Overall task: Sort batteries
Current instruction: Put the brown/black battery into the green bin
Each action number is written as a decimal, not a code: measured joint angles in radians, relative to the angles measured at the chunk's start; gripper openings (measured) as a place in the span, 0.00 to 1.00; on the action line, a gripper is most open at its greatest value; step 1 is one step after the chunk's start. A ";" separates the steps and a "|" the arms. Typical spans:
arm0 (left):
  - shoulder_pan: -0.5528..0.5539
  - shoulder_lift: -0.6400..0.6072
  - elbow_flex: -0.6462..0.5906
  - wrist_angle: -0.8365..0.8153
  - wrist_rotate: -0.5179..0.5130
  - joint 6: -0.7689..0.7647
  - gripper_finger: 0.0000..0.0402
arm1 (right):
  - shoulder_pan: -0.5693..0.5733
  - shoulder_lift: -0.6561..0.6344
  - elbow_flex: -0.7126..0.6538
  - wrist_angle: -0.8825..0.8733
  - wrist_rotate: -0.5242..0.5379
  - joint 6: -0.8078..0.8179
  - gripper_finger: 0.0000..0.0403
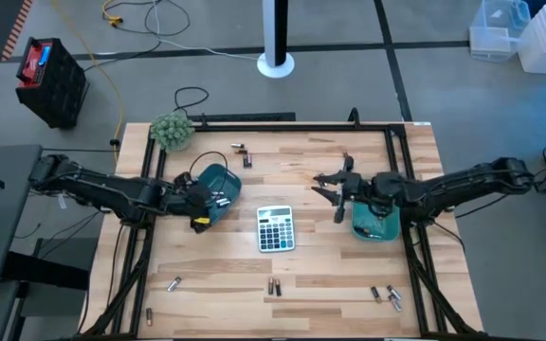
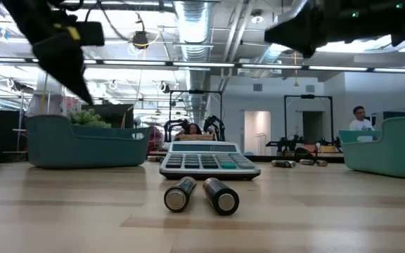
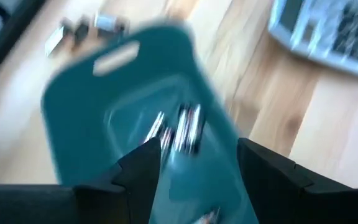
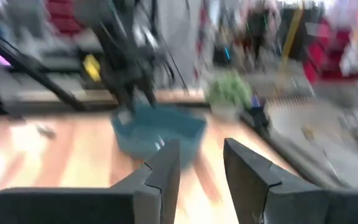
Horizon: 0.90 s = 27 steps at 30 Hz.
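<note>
Several small batteries lie on the wooden table: a few near the far edge (image 1: 244,154), a pair (image 1: 273,285) close to the near edge, large in the low view (image 2: 201,195), and others at the near right (image 1: 387,296) and near left (image 1: 173,283). A few batteries (image 3: 178,129) lie on the floor of the left teal tray (image 1: 221,182). My left gripper (image 1: 207,202) hovers open over that tray's near end (image 3: 197,171). My right gripper (image 1: 320,187) is open and empty in the air (image 4: 201,165), left of the right teal tray (image 1: 375,225).
A grey calculator (image 1: 275,227) lies between the two trays, its keys facing up (image 2: 209,161). A small green plant (image 1: 172,130) stands at the far left corner. A black frame (image 1: 282,121) runs round the table. People show in the room beyond (image 2: 361,118).
</note>
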 joint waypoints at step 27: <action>0.143 0.000 -0.116 0.665 0.095 0.475 0.51 | 0.033 0.367 0.385 -0.800 -0.097 0.301 0.46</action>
